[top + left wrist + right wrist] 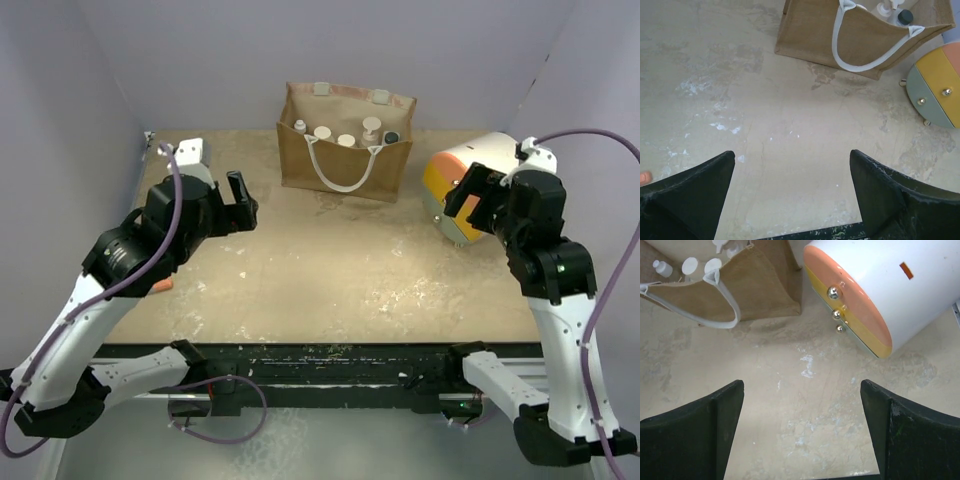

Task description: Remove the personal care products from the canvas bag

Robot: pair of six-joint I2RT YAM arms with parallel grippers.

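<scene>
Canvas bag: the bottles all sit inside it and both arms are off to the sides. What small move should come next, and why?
Probably bring the left gripper, jaws open, to above the canvas bag, over the leftmost bottle. Its cap stands exposed at the bag's open top, nearest that arm; the cylinder lies close by the right gripper.

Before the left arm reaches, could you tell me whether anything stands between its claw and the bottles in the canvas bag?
Only table lies between the left claw and the canvas bag; the bag's front wall and rope handle screen the bottles.
</scene>
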